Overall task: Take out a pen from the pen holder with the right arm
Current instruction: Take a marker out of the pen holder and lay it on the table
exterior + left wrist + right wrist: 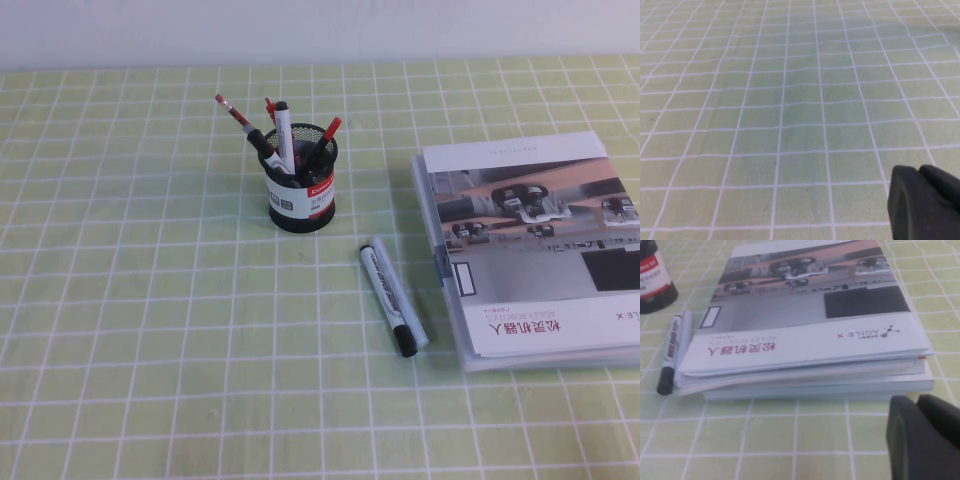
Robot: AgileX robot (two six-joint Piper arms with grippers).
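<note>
Mesh holder [303,190], left gripper [919,171], right gripper [916,400] hovering

Black metal-mesh pen holder [303,200], glossy paper booklets [530,240], matt tablecloth [150,330], probably fabric, smooth plastic marker [393,300]

Left gripper [919,172] sits low and level, only its dark tip showing at the edge of its wrist camera, the two fingers pressed together with just a thin seam between them. Right gripper [917,402], same story: low, pointing forward, black fingers closed tight, nothing pinched between them. Both arms are drawn back, neither one reaching into the overhead camera's frame.
</note>
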